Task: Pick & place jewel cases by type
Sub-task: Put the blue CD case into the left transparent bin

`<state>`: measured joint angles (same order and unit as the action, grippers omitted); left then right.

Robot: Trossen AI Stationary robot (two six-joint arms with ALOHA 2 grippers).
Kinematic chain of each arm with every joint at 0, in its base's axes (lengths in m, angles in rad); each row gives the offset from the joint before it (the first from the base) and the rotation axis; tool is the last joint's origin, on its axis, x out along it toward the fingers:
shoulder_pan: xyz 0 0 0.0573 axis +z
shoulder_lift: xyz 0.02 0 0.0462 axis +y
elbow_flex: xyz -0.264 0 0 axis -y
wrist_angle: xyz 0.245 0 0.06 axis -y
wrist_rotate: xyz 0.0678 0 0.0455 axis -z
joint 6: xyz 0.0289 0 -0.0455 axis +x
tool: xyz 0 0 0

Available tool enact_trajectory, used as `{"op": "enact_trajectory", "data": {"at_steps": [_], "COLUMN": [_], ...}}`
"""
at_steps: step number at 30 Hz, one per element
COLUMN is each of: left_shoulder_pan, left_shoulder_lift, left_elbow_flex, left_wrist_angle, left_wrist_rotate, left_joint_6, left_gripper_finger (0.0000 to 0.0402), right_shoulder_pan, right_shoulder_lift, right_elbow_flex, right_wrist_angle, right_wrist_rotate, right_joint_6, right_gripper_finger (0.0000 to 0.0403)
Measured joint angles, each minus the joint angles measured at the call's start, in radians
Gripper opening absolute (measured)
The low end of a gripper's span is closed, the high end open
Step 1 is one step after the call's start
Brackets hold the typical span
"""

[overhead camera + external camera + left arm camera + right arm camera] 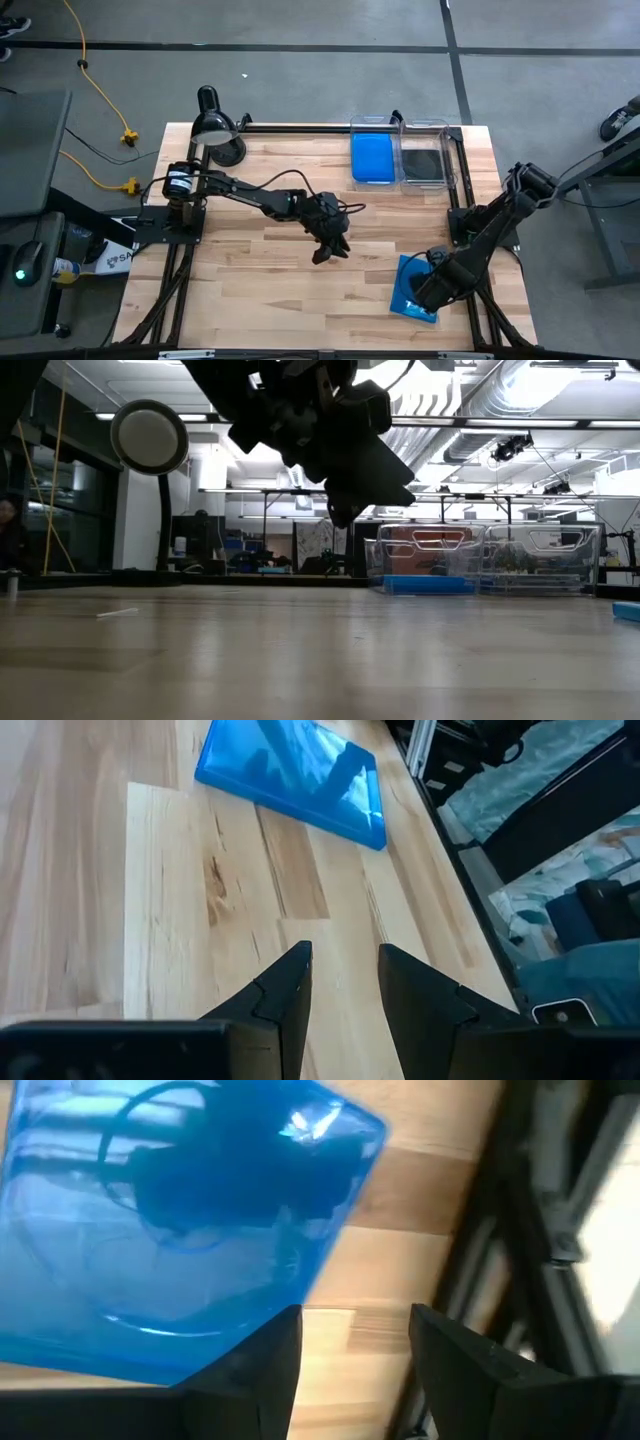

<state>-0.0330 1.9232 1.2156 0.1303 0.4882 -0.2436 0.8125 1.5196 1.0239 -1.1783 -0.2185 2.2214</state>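
Our right gripper (425, 297) hangs over the blue case (413, 299) at the bench's (260, 290) near right corner; its fingers (262, 1363) are parted and empty, with the case just ahead of them. Our left gripper (332, 250) hovers mid-bench, fingers (283, 1000) apart, holding nothing. At the far edge, one bin (377, 127) holds a blue case (373, 158), the other bin (440, 127) a black case (421, 163).

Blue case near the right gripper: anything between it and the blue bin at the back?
Nothing visible. The blue jewel case lies at the table's front right under the right gripper. The bare wood up to the clear bin holding a blue case is open; the left gripper hangs off to the side, mid-table.
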Motion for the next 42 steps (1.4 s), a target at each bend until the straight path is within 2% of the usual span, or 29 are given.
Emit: {"op": "enact_trajectory", "data": {"at_steps": [7, 20, 24, 29, 35, 39, 42], "left_shoulder_pan": [0.0, 0.0, 0.0, -0.002, -0.025, -0.041, -0.041], "left_shoulder_lift": [-0.001, -0.002, -0.002, -0.002, 0.006, 0.006, 0.006], "left_elbow_flex": [0.0, 0.0, 0.001, 0.001, 0.001, 0.001, 0.001], "left_wrist_angle": [0.01, -0.039, -0.182, -0.36, -0.438, -0.448, -0.449], "left_wrist_rotate": [-0.005, -0.012, -0.053, -0.057, -0.05, -0.089, -0.105], "left_joint_6": [0.008, 0.011, 0.012, 0.014, -0.02, -0.092, -0.142], "left_gripper_finger": [0.0117, 0.0117, 0.0117, 0.0117, 0.0117, 0.0117, 0.0117], "right_shoulder_pan": [-0.021, -0.083, -0.122, -0.193, -0.295, -0.335, -0.344], "right_shoulder_lift": [0.0, -0.005, -0.003, 0.001, 0.0, -0.019, -0.05], "right_elbow_flex": [-0.126, -0.344, -0.349, -0.353, -0.355, -0.354, -0.353], "right_wrist_angle": [0.217, 0.713, 0.79, 0.912, 1.029, 1.097, 1.086], "right_wrist_rotate": [0.008, 0.074, 0.153, 0.337, 0.517, 0.566, 0.576], "right_joint_6": [0.001, -0.053, -0.103, -0.209, -0.36, -0.442, -0.467], "right_gripper_finger": [0.0144, 0.0054, 0.0038, 0.0026, 0.0024, 0.0024, 0.0018]}}
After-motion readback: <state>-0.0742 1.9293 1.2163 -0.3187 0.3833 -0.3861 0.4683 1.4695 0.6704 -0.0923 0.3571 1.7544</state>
